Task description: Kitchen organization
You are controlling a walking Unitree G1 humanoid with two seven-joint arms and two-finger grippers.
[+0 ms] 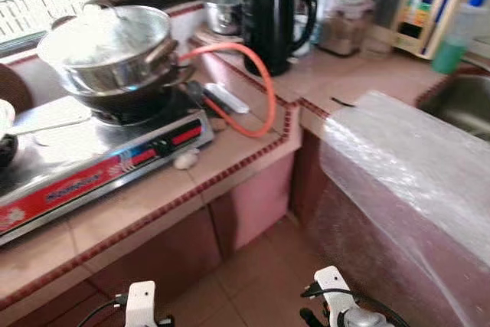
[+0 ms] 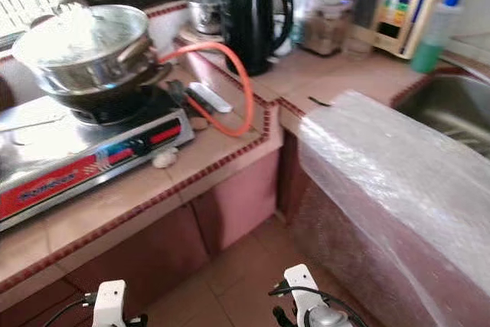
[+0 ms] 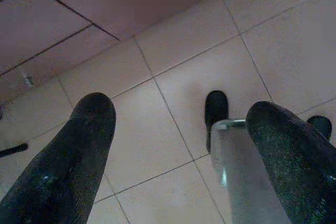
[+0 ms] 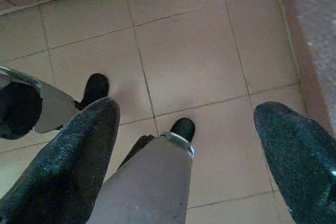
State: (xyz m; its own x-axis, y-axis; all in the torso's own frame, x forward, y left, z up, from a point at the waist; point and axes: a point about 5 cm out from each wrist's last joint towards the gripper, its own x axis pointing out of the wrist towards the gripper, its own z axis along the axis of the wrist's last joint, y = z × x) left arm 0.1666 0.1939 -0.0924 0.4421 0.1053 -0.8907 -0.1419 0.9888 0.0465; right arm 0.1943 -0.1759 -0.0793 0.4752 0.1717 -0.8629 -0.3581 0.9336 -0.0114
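A tiled L-shaped counter carries a gas stove with a lidded steel pot stacked on a dark pan. An orange gas hose loops beside a black electric kettle. Jars and bottles crowd the far corner. Both arms hang low over the floor. My left gripper is open, nothing between its fingers. My right gripper is open too, held above the floor tiles.
A sink lies at the right, its front edge wrapped in clear plastic sheeting. A green-liquid bottle stands behind it. A small white lump lies by the stove. Beige floor tiles stretch in front of the counter.
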